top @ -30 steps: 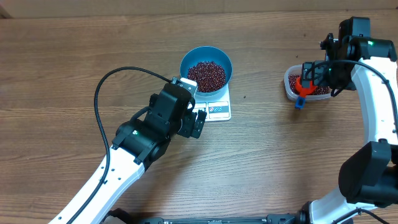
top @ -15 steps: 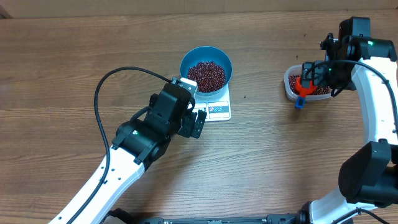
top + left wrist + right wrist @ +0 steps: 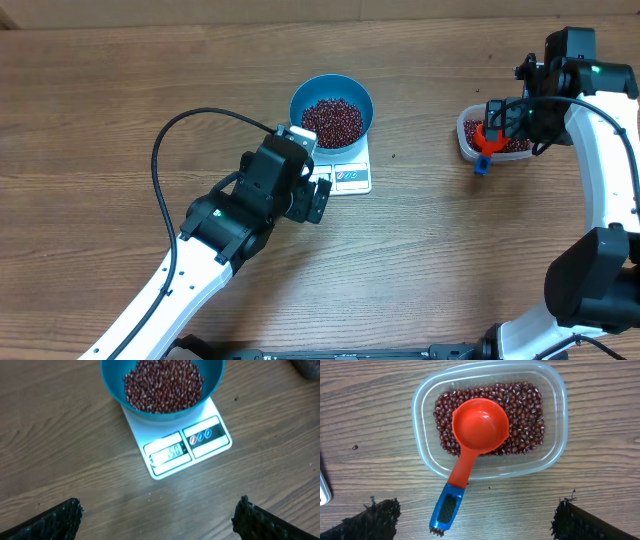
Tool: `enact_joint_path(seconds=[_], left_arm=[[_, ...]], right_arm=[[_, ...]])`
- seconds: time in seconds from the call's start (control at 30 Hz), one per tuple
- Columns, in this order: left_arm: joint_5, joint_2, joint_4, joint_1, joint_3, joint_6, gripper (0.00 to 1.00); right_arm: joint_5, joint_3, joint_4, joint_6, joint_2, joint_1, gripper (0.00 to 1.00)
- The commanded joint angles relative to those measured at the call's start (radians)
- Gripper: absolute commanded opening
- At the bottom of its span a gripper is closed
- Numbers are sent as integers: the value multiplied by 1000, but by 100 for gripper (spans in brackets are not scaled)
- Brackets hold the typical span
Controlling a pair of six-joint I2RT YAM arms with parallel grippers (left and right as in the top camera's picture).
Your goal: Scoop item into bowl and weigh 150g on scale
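The blue bowl (image 3: pixel 331 110) (image 3: pixel 162 385) stands on the white scale (image 3: pixel 345 172) (image 3: pixel 187 447) and holds a heap of dark red beans (image 3: pixel 332 121) (image 3: pixel 162 384). My left gripper (image 3: pixel 312 193) (image 3: pixel 160 520) hangs open over bare wood just in front of the scale, with nothing between its fingers. At the right, a clear tub (image 3: pixel 492 135) (image 3: pixel 487 417) holds more beans (image 3: pixel 527 415), and a red scoop with a blue handle tip (image 3: pixel 484 140) (image 3: pixel 472 442) rests in it. My right gripper (image 3: pixel 515 118) (image 3: pixel 477 520) is open above the tub and holds nothing.
A black cable (image 3: pixel 175 150) loops over the table left of the left arm. The right arm's white links (image 3: pixel 605 170) run down the right edge. One stray bean (image 3: pixel 354 447) lies on the wood left of the tub.
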Motion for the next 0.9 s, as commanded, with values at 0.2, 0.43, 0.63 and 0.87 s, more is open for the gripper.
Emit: enact_joint_path(seconds=[0.2, 0.43, 0.63, 0.87], left_arm=[[82, -163, -11, 67, -139, 7, 100], [175, -349, 76, 152, -332, 5, 100], [177, -563, 242, 219, -483, 0, 100], [177, -764, 399, 342, -606, 0, 100]], right_arm=[[-9, 26, 4, -8, -15, -8, 100], [-9, 26, 4, -8, -15, -8, 100], [-9, 26, 4, -8, -15, -8, 100], [-9, 26, 4, -8, -15, -8, 100]])
